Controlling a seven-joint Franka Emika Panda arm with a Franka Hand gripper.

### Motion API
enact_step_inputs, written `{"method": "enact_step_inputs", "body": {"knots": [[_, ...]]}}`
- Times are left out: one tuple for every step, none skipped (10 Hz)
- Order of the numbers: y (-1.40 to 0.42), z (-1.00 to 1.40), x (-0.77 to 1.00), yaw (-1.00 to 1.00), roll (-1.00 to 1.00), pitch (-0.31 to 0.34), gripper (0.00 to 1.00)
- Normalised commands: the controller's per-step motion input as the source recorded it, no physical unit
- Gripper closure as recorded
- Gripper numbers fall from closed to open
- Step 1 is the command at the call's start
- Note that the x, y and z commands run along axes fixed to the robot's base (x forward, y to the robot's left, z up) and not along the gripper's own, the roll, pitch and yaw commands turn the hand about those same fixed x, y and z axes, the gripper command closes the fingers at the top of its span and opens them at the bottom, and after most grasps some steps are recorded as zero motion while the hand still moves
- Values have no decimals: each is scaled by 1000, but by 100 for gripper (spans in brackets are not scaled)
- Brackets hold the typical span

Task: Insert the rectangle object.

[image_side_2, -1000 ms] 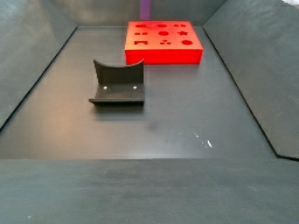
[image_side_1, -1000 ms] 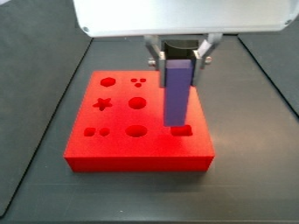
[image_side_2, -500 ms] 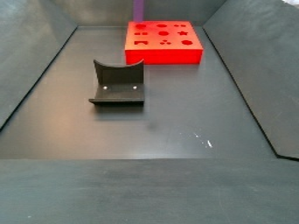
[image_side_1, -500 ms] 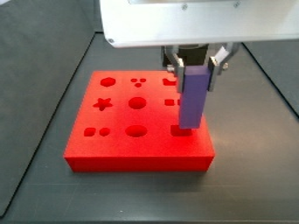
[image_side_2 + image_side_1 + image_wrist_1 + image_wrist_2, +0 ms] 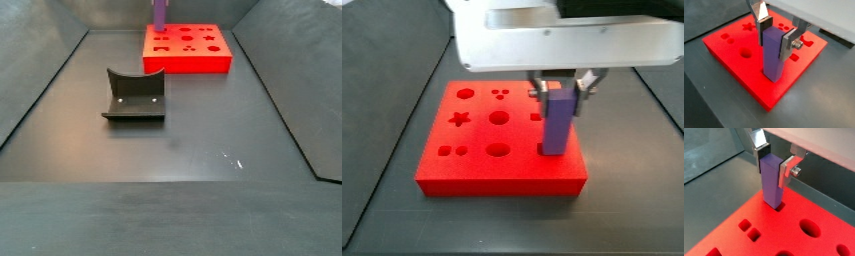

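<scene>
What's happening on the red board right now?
The hand is above the red board, holding the purple-blue rectangle object upright by its top between its fingers. The bar's lower end is just over a slot near the board's edge, not yet in it. The dark holder lies apart on the floor.

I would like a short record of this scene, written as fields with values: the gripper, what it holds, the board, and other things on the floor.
gripper: above the red board, shut on the purple bar
purple bar: upright, lower end at a hole near the board's edge
red board: flat on the dark floor, with several shaped holes
insertion depth: none yet
fixture: stands apart from the board, untouched
</scene>
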Motion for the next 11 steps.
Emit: {"method": "enact_step_inputs", "body": {"knots": [[49,0,-346,-143,-69,-4,100],[0,-9,-169,-43,-61,-59,100],[-69,-34,49,0,0,-36,100],[-134,-77,194,0,-1,-34,100],[-97,-237,326,0,-19,-66,100],[-69,-271,274,0,-13,-74,100],[-40,-251,246,0,0,-60,100],[0,-174,74,0,0,-33,100],[0,-157,0,0,11,-19,100],[34,-274,-129,0,3,-33,100],[69,-454,-243,-29,0,-77,100]]}}
